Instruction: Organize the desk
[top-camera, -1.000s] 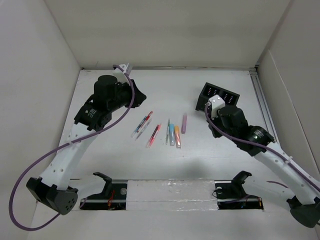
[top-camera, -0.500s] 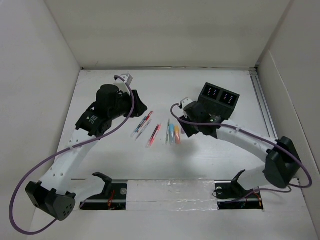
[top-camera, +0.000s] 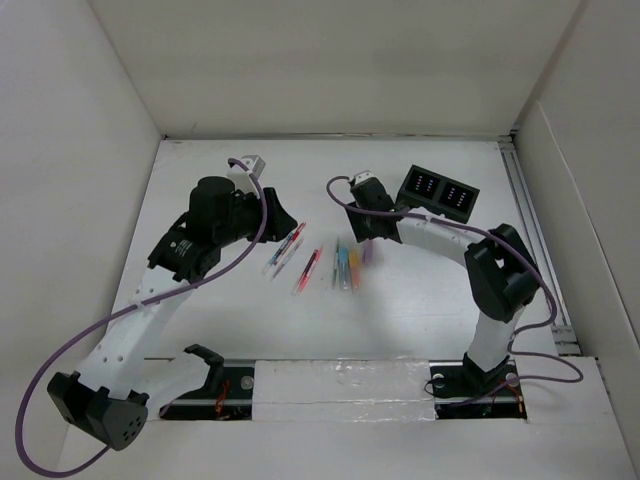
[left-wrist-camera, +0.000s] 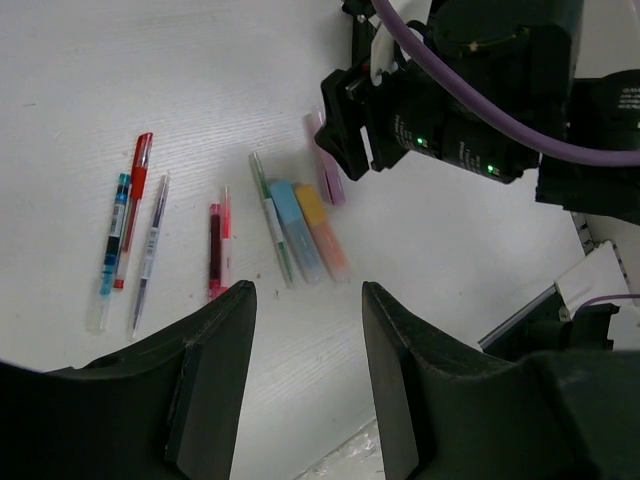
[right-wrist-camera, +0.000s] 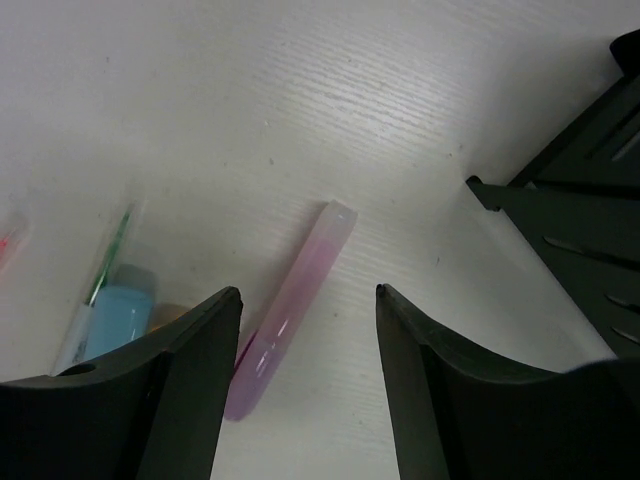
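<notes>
Right claw (right-wrist-camera: 308, 300): wide open, empty, poised over pink marker (right-wrist-camera: 293, 330) on worktop (right-wrist-camera: 200, 120), mid-frame. Marker axis: lower left to upper right, lying between the fingers. Left claw (left-wrist-camera: 305, 295): open, empty, farther off. Right arm nearer.

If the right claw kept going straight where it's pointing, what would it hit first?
Probably the pink highlighter, lying on the desk straight ahead of the open right gripper, framed between its fingers. How far off is unclear.
</notes>
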